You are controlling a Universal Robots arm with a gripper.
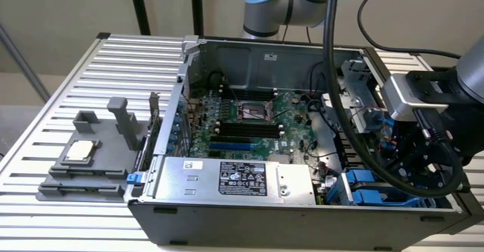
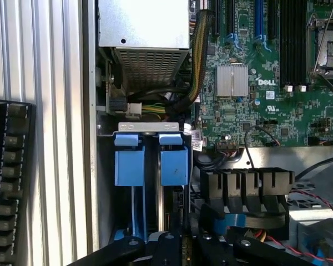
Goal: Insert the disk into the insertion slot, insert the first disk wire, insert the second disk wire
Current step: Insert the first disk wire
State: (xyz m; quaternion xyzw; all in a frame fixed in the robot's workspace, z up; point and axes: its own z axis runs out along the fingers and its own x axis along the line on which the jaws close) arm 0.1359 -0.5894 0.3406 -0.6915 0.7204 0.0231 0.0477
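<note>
The insertion slot [image 1: 370, 191] is the grey-blue cage with bright blue clips in the front corner of the open computer case, at the exterior view's right. In the wrist view its two blue clips [image 2: 129, 166] stand side by side with a dark gap between them. My gripper [image 1: 420, 175] hangs low over that corner, just beside the cage; its black linkages [image 2: 186, 245] reach in over the cage's end. A patch of blue plastic [image 2: 228, 221] shows right under the gripper. The disk's silver body is hidden from me.
The silver labelled power supply box [image 1: 236, 179] lies along the case front beside the cage. The motherboard [image 1: 250, 122] is behind it. A black ribbed block [image 2: 247, 188] and loose cables [image 2: 155, 108] crowd the cage. A grey multi-slot stand [image 1: 90, 161] sits on the slatted table [image 1: 76, 71].
</note>
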